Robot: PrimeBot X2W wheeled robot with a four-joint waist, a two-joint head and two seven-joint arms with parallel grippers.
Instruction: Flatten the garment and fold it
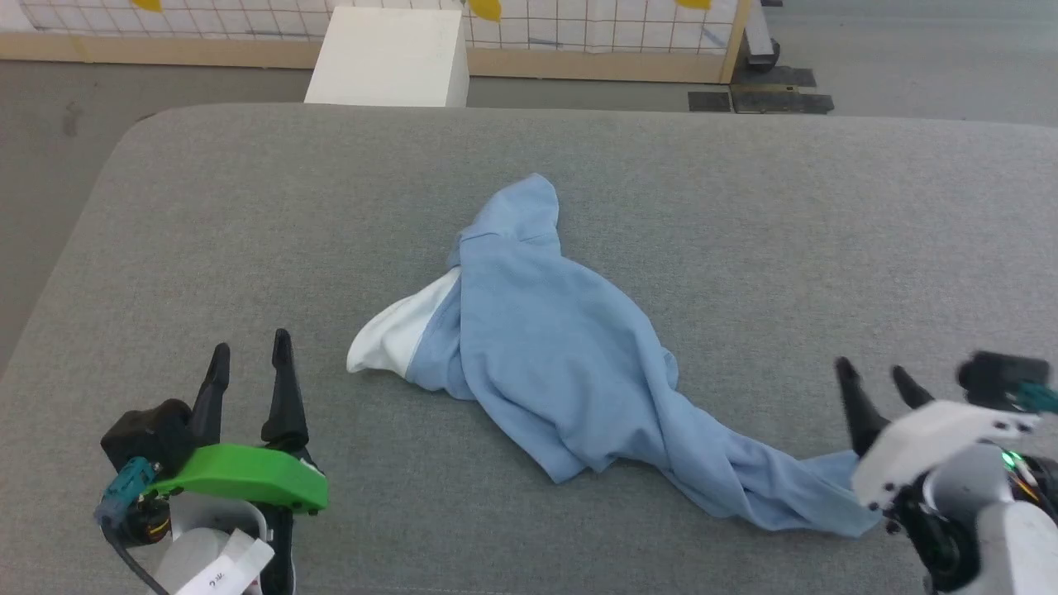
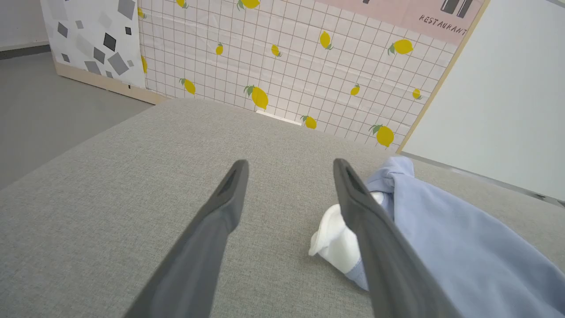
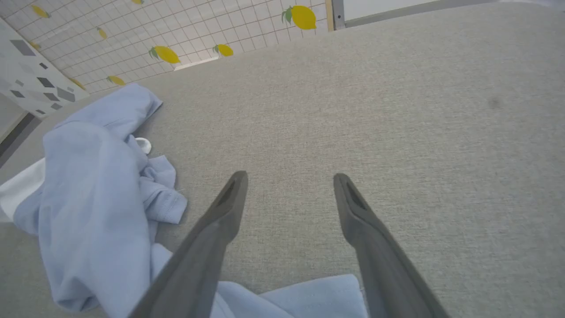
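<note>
The garment (image 1: 562, 355), a light blue shirt, lies crumpled in a long diagonal heap on the grey padded surface, with a white part poking out at its left. My left gripper (image 1: 250, 354) is open at the lower left, apart from the cloth, nothing between its fingers. In the left wrist view my left gripper (image 2: 289, 165) has the garment (image 2: 446, 238) just right of the right finger. My right gripper (image 1: 874, 370) is open at the lower right, above the garment's trailing end. In the right wrist view the right gripper (image 3: 289, 176) points at bare surface, with the garment (image 3: 92, 194) to the left and below.
The grey padded surface (image 1: 744, 207) stretches wide around the cloth, its rounded far-left corner and left edge in view. A white box (image 1: 388, 58) stands on the floor beyond the far edge, before a lemon-patterned grid wall (image 2: 309, 66).
</note>
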